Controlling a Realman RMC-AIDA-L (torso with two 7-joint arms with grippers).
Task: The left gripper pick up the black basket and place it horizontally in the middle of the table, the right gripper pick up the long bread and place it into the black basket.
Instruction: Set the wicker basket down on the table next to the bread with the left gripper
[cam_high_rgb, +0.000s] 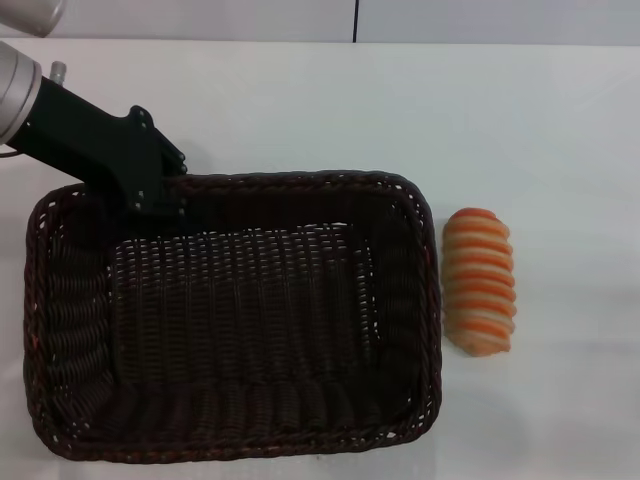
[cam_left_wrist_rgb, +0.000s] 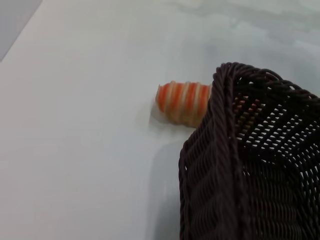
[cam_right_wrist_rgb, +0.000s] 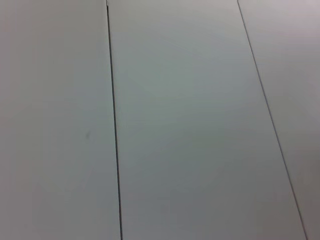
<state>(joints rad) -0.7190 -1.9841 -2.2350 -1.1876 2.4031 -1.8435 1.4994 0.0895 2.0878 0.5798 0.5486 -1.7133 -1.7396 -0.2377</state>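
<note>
The left hand (cam_high_rgb: 160, 195) sits down at the far left stretch of the black basket's (cam_high_rgb: 235, 320) braided rim, its black body angled in from the robot's left. From where I stand it looks to be on the rim, but the fingertips are lost against the dark weave, so I cannot tell whether it is clenched on the wicker or already let go.

The basket lies long side across the white worktop (cam_high_rgb: 540, 120), flat on its base, nothing inside it. It sits a bit to the robot's left of centre, its near edge close to the front of the worktop. Just beside its right end, not touching, lies the long bread (cam_high_rgb: 480, 282), striped side up, running front to back. The left wrist view catches the loaf past a basket corner (cam_left_wrist_rgb: 235, 165).

The right hand is out of sight; its camera shows only plain grey panels.

The trouble I'd watch for: if the left hand lifts away while a prong is caught in the braid, the light basket could be dragged or tipped and knock the loaf. The loaf's closeness to the basket wall also leaves the right hand little room on that side.
</note>
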